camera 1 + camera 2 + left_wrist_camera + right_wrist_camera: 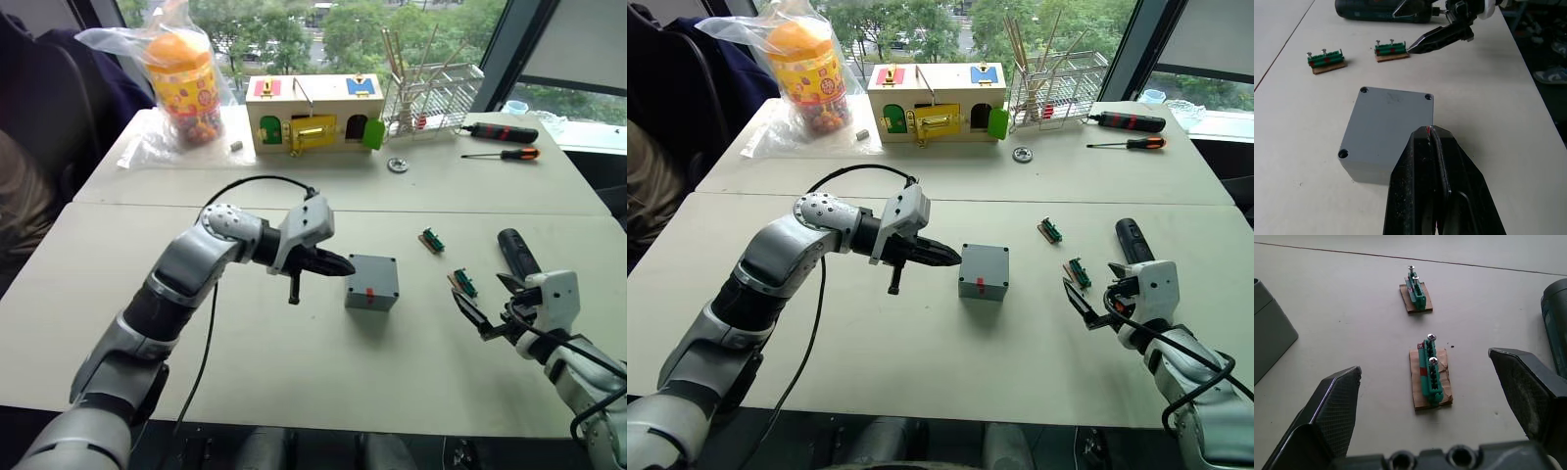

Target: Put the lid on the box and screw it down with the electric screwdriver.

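Note:
The grey box (372, 289) stands mid-table with a red mark on its near side. The lid (1386, 122) lies flat on top of it, with dark screw holes at its corners. My left gripper (343, 264) is shut, its tips touching or just short of the box's left upper edge. The electric screwdriver (516, 253), a thick black cylinder, lies on the table at the right. My right gripper (487, 300) stands open just in front of it, fingers spread around a green terminal block (1429, 372) without touching it.
A second green terminal block (432, 240) lies right of the box. At the back stand a wooden box with coloured doors (313, 113), a wire rack (431, 98), a bagged jar (181, 83), two hand screwdrivers (502, 131) and a metal disc (397, 164).

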`<action>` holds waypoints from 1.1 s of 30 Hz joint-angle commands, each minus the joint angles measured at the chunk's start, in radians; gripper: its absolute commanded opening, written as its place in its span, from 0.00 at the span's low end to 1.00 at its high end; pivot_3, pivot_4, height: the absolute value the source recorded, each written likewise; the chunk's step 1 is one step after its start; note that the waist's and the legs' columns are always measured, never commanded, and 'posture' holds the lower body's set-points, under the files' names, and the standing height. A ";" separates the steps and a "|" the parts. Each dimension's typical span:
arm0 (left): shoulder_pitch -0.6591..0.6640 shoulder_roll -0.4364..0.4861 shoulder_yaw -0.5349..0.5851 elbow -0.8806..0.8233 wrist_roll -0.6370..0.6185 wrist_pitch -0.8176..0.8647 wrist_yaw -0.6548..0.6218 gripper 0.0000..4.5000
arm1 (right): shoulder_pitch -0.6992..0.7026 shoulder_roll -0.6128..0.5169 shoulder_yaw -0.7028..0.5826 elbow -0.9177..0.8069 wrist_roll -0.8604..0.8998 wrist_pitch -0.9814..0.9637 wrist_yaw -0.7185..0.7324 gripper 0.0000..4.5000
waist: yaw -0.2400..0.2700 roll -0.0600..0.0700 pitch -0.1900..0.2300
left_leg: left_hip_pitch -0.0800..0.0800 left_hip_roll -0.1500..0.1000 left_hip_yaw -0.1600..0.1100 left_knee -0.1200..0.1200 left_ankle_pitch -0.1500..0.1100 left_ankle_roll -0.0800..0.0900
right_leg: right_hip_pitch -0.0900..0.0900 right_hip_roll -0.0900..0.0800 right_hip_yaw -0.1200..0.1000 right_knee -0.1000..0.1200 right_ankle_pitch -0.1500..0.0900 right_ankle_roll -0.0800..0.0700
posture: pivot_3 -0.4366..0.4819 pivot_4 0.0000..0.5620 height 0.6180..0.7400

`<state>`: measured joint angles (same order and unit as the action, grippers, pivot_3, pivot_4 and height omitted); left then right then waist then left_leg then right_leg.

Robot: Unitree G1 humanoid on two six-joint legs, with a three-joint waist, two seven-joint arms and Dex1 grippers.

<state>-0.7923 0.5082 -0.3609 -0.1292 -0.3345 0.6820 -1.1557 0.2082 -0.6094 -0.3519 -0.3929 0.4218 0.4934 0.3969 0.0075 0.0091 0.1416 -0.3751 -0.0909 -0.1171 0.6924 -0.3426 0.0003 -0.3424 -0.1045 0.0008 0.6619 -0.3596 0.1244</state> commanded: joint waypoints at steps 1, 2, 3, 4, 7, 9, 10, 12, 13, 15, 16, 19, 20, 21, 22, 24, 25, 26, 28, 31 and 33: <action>-0.005 0.006 0.020 -0.057 0.001 -0.012 0.016 0.00 | -0.034 -0.013 -0.033 0.017 0.014 0.024 0.013 0.99 | 0.003 0.000 0.000 | 0.000 0.000 0.000 0.000 0.000 0.000 | 0.000 0.000 0.000 0.000 0.000 0.000 | 0.48 0.27 1.00; -0.002 0.007 0.021 -0.060 -0.001 -0.010 0.021 0.00 | -0.041 -0.014 -0.033 0.024 0.011 0.030 0.016 0.95 | 0.004 0.000 0.000 | 0.000 0.000 0.000 0.000 0.000 0.000 | 0.000 0.000 0.000 0.000 0.000 0.000 | 0.48 0.27 1.00; 0.004 0.007 0.024 -0.064 -0.003 -0.009 0.026 0.00 | -0.053 -0.011 -0.034 0.036 0.011 0.035 0.017 0.90 | 0.004 0.000 0.000 | 0.000 0.000 0.000 0.000 0.000 0.000 | 0.000 0.000 0.000 0.000 0.000 0.000 | 0.48 0.27 1.00; 0.008 0.007 0.025 -0.068 -0.004 -0.007 0.031 0.00 | -0.059 -0.007 -0.037 0.043 0.012 0.038 0.018 0.85 | 0.003 0.000 0.000 | 0.000 0.000 0.000 0.000 0.000 0.000 | 0.000 0.000 0.000 0.000 0.000 0.000 | 0.48 0.27 1.00; 0.021 0.001 0.037 -0.076 -0.012 0.000 0.056 0.00 | -0.077 -0.006 -0.033 0.066 0.004 0.038 0.026 0.69 | 0.002 0.000 0.000 | 0.000 0.000 0.000 0.000 0.000 0.000 | 0.000 0.000 0.000 0.000 0.000 0.000 | 0.48 0.27 1.00; 0.027 -0.007 0.047 -0.081 -0.021 0.010 0.074 0.00 | -0.084 -0.008 -0.030 0.079 -0.005 0.033 0.032 0.69 | 0.002 0.000 0.001 | 0.000 0.000 0.000 0.000 0.000 0.000 | 0.000 0.000 0.000 0.000 0.000 0.000 | 0.48 0.27 1.00; 0.029 -0.009 0.050 -0.083 -0.024 0.013 0.080 0.00 | -0.086 -0.007 -0.030 0.082 -0.006 0.033 0.034 0.69 | 0.003 0.000 0.001 | 0.000 0.000 0.000 0.000 0.000 0.000 | 0.000 0.000 0.000 0.000 0.000 0.000 | 0.48 0.27 1.00; 0.033 -0.007 0.052 -0.085 -0.026 0.014 0.084 0.00 | -0.089 -0.005 -0.030 0.085 -0.010 0.032 0.037 0.69 | 0.003 0.000 0.001 | 0.000 0.000 0.000 0.000 0.000 0.000 | 0.000 0.000 0.000 0.000 0.000 0.000 | 0.48 0.27 1.00; 0.036 -0.006 0.053 -0.083 -0.027 0.014 0.087 0.00 | -0.092 -0.001 -0.028 0.087 -0.011 0.032 0.036 0.69 | 0.003 0.000 0.001 | 0.000 0.000 0.000 0.000 0.000 0.000 | 0.000 0.000 0.000 0.000 0.000 0.000 | 0.48 0.27 1.00; 0.039 -0.005 0.054 -0.079 -0.026 0.010 0.092 0.00 | -0.099 0.005 -0.023 0.089 -0.011 0.030 0.037 0.69 | 0.002 0.000 0.001 | 0.000 0.000 0.000 0.000 0.000 0.000 | 0.000 0.000 0.000 0.000 0.000 0.000 | 0.48 0.27 1.00; 0.039 -0.004 0.054 -0.077 -0.027 0.009 0.094 0.00 | -0.102 0.008 -0.020 0.090 -0.012 0.029 0.036 0.69 | 0.002 0.000 0.001 | 0.000 0.000 0.000 0.000 0.000 0.000 | 0.000 0.000 0.000 0.000 0.000 0.000 | 0.48 0.27 1.00; 0.040 -0.005 0.053 -0.072 -0.027 0.006 0.099 0.00 | -0.109 0.014 -0.012 0.089 -0.016 0.027 0.038 0.69 | 0.003 0.000 0.001 | 0.000 0.000 0.000 0.000 0.000 0.000 | 0.000 0.000 0.000 0.000 0.000 0.000 | 0.48 0.27 1.00; 0.041 -0.005 0.052 -0.071 -0.026 0.005 0.100 0.00 | -0.110 0.016 -0.009 0.088 -0.017 0.027 0.038 0.69 | 0.003 0.000 0.001 | 0.000 0.000 0.000 0.000 0.000 0.000 | 0.000 0.000 0.000 0.000 0.000 0.000 | 0.48 0.27 1.00; 0.042 -0.005 0.052 -0.070 -0.025 0.004 0.101 0.00 | -0.110 0.018 -0.008 0.088 -0.019 0.028 0.038 0.62 | 0.003 0.000 0.001 | 0.000 0.000 0.000 0.000 0.000 0.000 | 0.000 0.000 0.000 0.000 0.000 0.000 | 0.48 0.27 1.00; 0.042 -0.005 0.050 -0.069 -0.024 0.002 0.103 0.00 | -0.109 0.019 -0.005 0.088 -0.022 0.027 0.039 0.55 | 0.003 0.000 0.001 | 0.000 0.000 0.000 0.000 0.000 0.000 | 0.000 0.000 0.000 0.000 0.000 0.000 | 0.48 0.27 1.00; 0.043 -0.005 0.049 -0.067 -0.020 -0.002 0.106 0.00 | -0.107 0.018 0.001 0.088 -0.029 0.026 0.042 0.42 | 0.002 0.000 0.001 | 0.000 0.000 0.000 0.000 0.000 0.000 | 0.000 0.000 0.000 0.000 0.000 0.000 | 0.48 0.27 1.00; 0.043 -0.005 0.049 -0.066 -0.019 -0.003 0.107 0.00 | -0.107 0.018 0.003 0.088 -0.032 0.025 0.043 0.30 | 0.002 0.000 0.001 | 0.000 0.000 0.000 0.000 0.000 0.000 | 0.000 0.000 0.000 0.000 0.000 0.000 | 0.48 0.27 1.00; 0.043 -0.005 0.050 -0.065 -0.020 -0.002 0.109 0.00 | -0.105 0.019 0.004 0.089 -0.033 0.026 0.044 0.18 | 0.002 0.000 0.001 | 0.000 0.000 0.000 0.000 0.000 0.000 | -0.001 0.000 0.000 0.000 0.000 0.000 | 0.48 0.27 1.00; 0.042 -0.007 0.053 -0.063 -0.020 -0.001 0.116 0.00 | -0.106 0.021 0.005 0.093 -0.033 0.028 0.043 0.01 | 0.003 0.000 0.001 | 0.000 0.000 0.000 0.000 0.000 0.000 | 0.000 0.000 0.000 0.000 0.000 0.000 | 0.48 0.27 1.00; 0.042 -0.009 0.052 -0.061 -0.021 0.000 0.124 0.00 | -0.109 0.023 0.004 0.096 -0.034 0.026 0.044 0.01 | 0.003 0.000 0.001 | 0.000 0.000 0.000 0.000 0.000 0.000 | 0.000 0.000 0.000 0.000 0.000 0.000 | 0.48 0.27 1.00; 0.043 -0.010 0.051 -0.061 -0.022 0.001 0.128 0.00 | -0.108 0.026 0.002 0.093 -0.034 0.026 0.043 0.01 | 0.002 0.000 0.001 | 0.000 0.000 0.000 0.000 0.000 0.000 | 0.000 0.000 0.000 0.000 0.000 0.000 | 0.48 0.27 1.00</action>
<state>-0.7494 0.4996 -0.3357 -0.1700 -0.3523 0.6918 -1.0350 0.1059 -0.5889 -0.3344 -0.2834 0.3875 0.5337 0.4386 0.0099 0.0089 0.1424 -0.3752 -0.0909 -0.1169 0.6925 -0.3425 0.0002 -0.3428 -0.1046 0.0009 0.6621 -0.3596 0.1244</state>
